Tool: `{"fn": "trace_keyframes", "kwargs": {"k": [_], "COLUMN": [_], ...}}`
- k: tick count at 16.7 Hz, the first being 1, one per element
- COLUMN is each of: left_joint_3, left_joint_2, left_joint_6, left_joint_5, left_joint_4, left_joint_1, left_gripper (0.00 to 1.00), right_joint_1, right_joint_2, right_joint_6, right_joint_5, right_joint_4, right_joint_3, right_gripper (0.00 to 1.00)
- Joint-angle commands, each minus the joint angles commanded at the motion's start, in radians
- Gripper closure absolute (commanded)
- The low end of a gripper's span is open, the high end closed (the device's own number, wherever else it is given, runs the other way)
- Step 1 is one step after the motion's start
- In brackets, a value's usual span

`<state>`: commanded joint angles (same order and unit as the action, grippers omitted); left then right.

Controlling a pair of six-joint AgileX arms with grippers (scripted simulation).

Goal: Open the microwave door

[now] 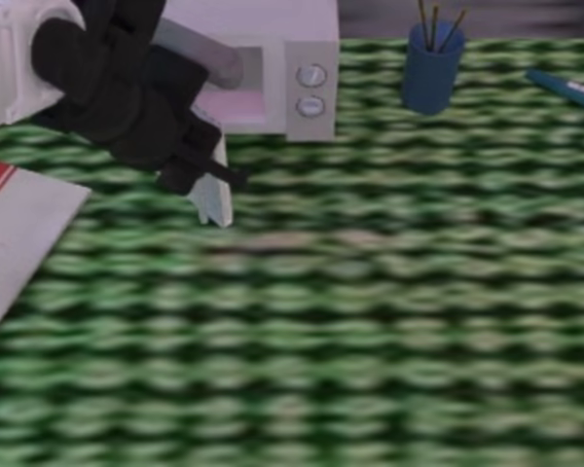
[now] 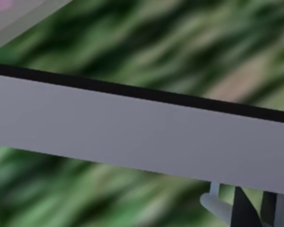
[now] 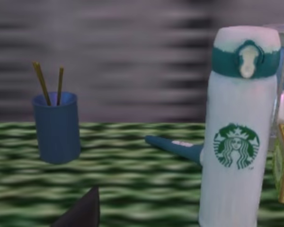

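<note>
While swung out from the microwave (image 1: 273,58), door has left gripper (image 1: 209,173) fingers at its handle, pinkish interior exposed. Right gripper out of top view; finger state impossible to tell.

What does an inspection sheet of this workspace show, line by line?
Surface: table under a green woven cloth.
Job's things: microwave at the back left; microwave door swung open towards the front, pinkish interior showing.
Clutter: blue cup with sticks, teal tool, red-and-white paper, white bottle with green logo.
Grippers: left gripper at the door's handle, jaws not discernible; right gripper not seen from above.
Cables: nothing seen.
Surroundings: grey striped wall.
</note>
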<state>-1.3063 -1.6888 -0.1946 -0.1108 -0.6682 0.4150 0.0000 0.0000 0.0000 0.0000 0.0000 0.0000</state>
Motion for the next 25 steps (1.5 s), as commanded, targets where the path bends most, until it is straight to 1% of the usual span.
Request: {"fn": "trace_keyframes", "kwargs": {"k": [3,6,15,25], "left_joint_3": [0.0,0.004,0.049,0.049], "left_joint_2": [0.0,0.002,0.047,0.048], "left_joint_6": [0.0,-0.01,-0.172,-0.174], "left_joint_5": [0.0,-0.012,-0.094,-0.096], "left_joint_4": [0.0,0.0,-0.027,-0.027], "left_joint_1": [0.0,-0.001,-0.069,-0.07], "left_gripper": [1.0,1.0,1.0,1.0], "right_joint_1": [0.0,0.0,0.0,0.0], "right_joint_2": [0.0,0.0,0.0,0.0], "right_joint_6": [0.0,0.0,0.0,0.0], "right_joint_5": [0.0,0.0,0.0,0.0], "right_joint_4": [0.0,0.0,0.0,0.0], "right_joint_3": [0.0,0.0,0.0,0.0], "right_gripper": [0.0,0.0,0.0,0.0]}}
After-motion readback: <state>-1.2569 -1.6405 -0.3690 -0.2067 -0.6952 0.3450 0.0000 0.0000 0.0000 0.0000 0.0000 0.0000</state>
